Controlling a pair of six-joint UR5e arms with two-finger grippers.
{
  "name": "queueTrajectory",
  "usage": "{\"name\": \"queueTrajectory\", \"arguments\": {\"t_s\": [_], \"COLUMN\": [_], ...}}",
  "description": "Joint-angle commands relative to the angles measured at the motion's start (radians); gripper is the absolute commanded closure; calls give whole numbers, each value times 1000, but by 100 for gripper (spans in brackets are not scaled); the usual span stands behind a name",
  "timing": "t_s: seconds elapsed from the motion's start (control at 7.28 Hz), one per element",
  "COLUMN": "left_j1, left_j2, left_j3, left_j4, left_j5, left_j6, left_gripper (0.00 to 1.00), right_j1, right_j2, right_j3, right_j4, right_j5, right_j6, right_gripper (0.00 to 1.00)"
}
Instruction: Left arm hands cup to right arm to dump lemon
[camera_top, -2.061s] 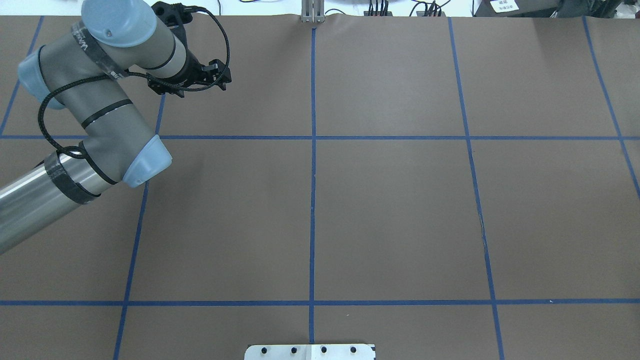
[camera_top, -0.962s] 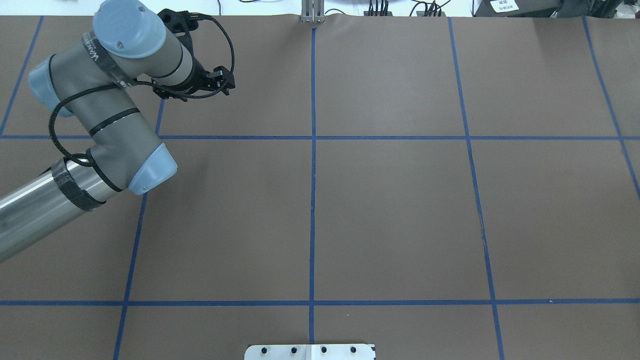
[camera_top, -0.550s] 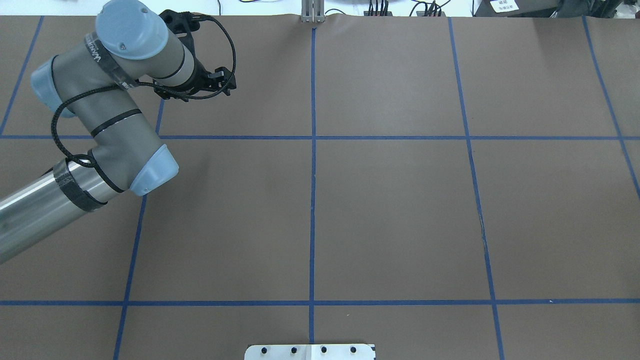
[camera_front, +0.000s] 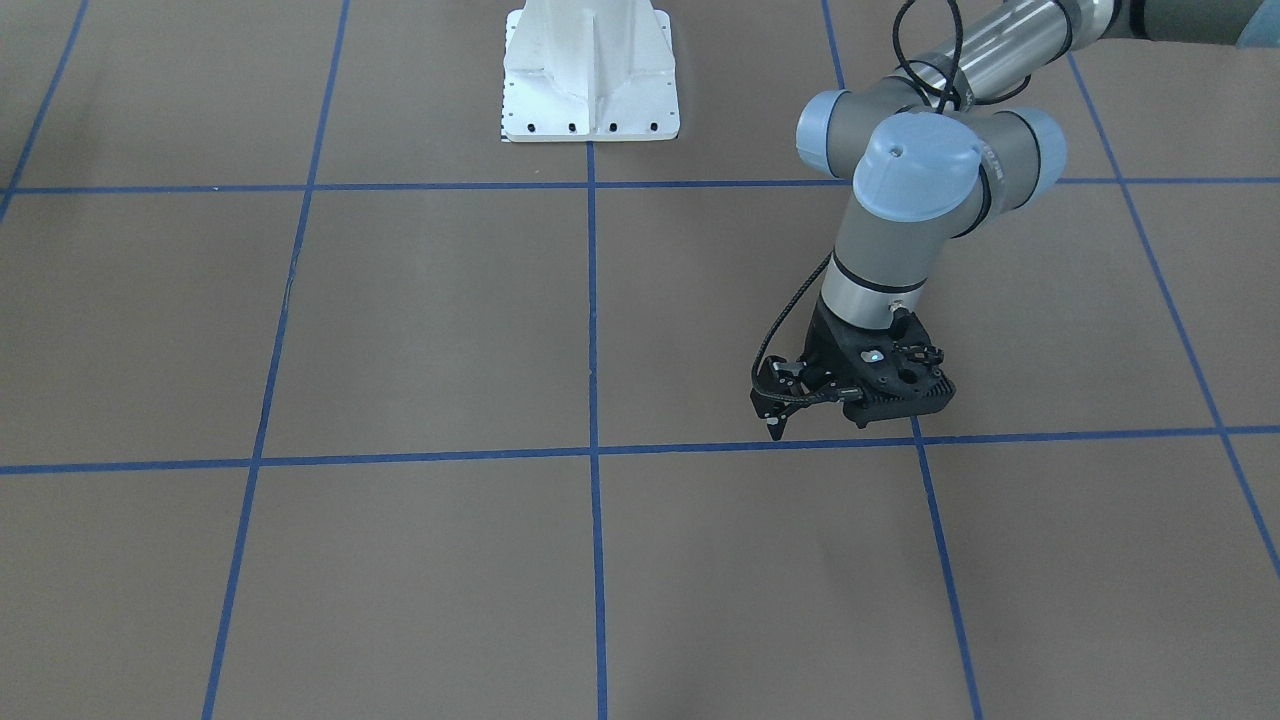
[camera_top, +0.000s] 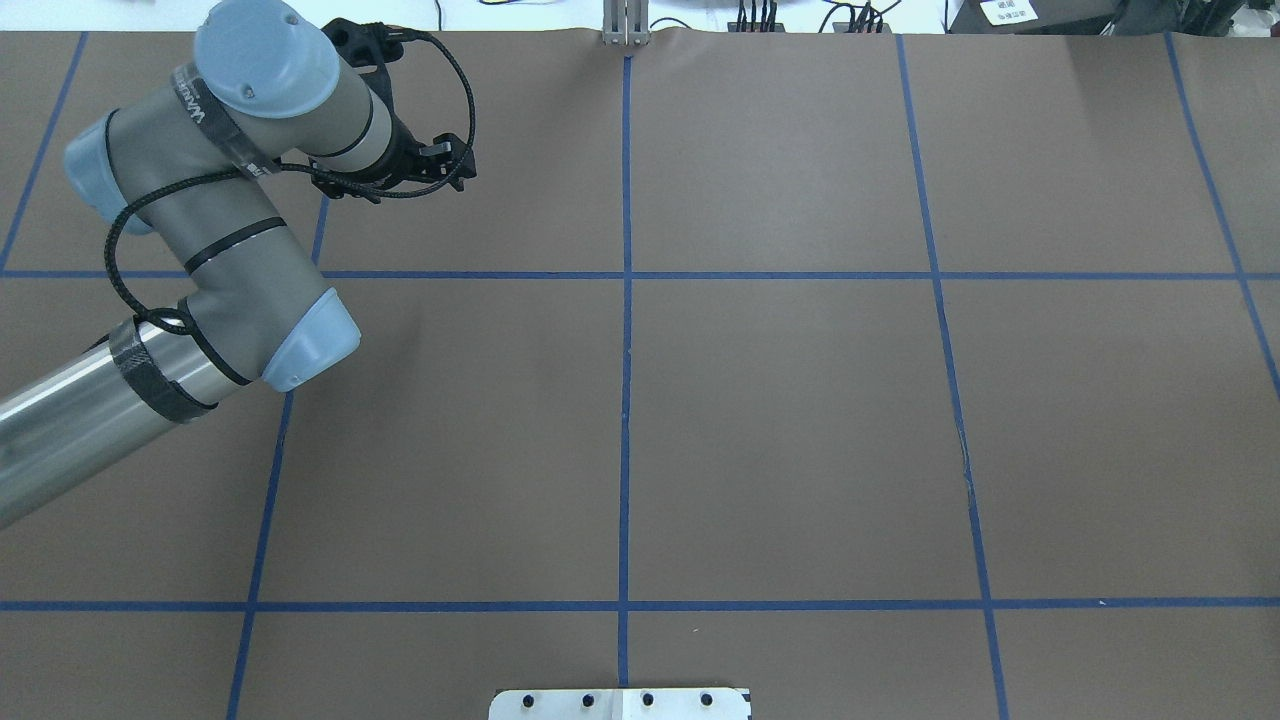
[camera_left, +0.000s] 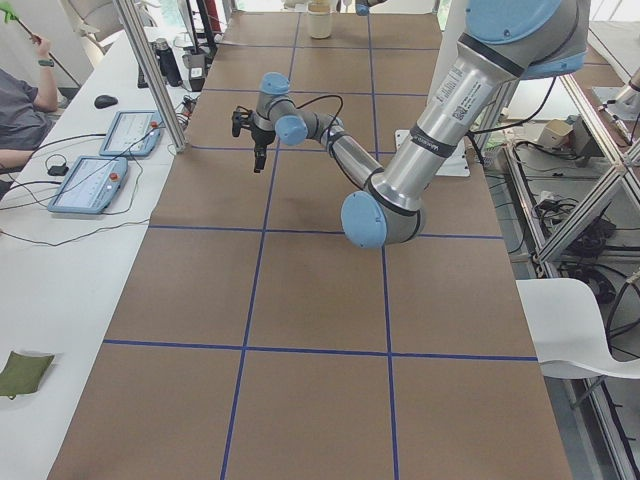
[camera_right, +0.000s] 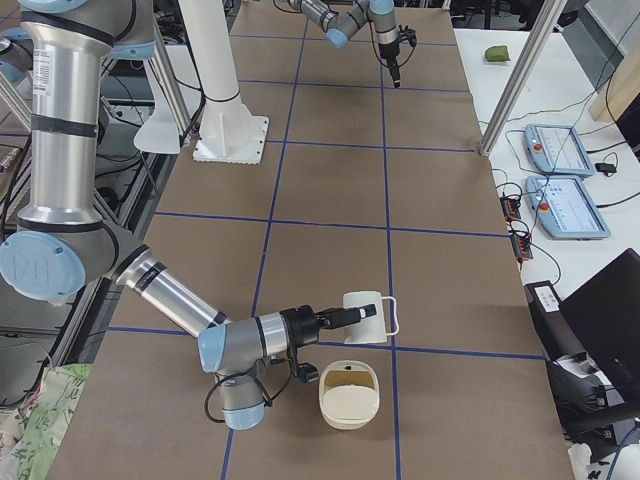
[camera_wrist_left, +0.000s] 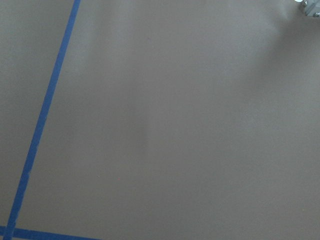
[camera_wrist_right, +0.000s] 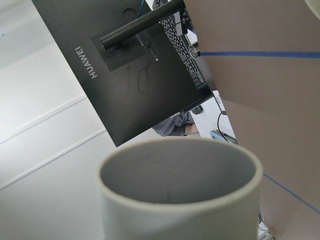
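In the exterior right view the near right arm holds the off-white cup (camera_right: 365, 318) on its side well above the table, handle away from the arm. My right gripper (camera_right: 343, 317) is at the cup; I cannot tell its state from there. The right wrist view shows the cup's rim and grey inside (camera_wrist_right: 180, 175), with no lemon in the part that shows. The lemon is not clearly in view. My left gripper (camera_front: 775, 425) is open and empty above the table, far from the cup; it also shows in the overhead view (camera_top: 455, 168).
A cream container (camera_right: 350, 393) with a yellowish inside stands under the cup, near the table's end. The white robot base (camera_front: 590, 70) is at the robot's edge. Tablets (camera_right: 560, 150) lie on the side bench. A black monitor (camera_wrist_right: 125, 65) stands beyond the table.
The left arm and its gripper have drifted a little to the right in the overhead view. Nothing else there has changed.
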Motion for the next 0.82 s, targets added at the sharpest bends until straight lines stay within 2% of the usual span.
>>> {"name": "queueTrajectory", "arguments": {"t_s": [0.0,0.27,0.55,0.69], "left_j1": [0,8,10,10], "left_j2": [-1,-1,1,7], "left_j3": [0,-1,-3,-8], "left_j4": [-1,-1,-1,-2], "left_j5": [-1,1,1,1], "left_j6": [1,-1,-1,-1], "left_gripper": [0,0,0,0], "right_j1": [-1,-1,-1,0], "right_j2": [0,-3,-12,-18], "right_j3": [0,10,50,119], "right_j4": [2,2,-29,-129], "right_j5": [8,73,105,121], "right_j6": [-269,-578,-752,-832], "right_gripper": [90,89,87,88]}}
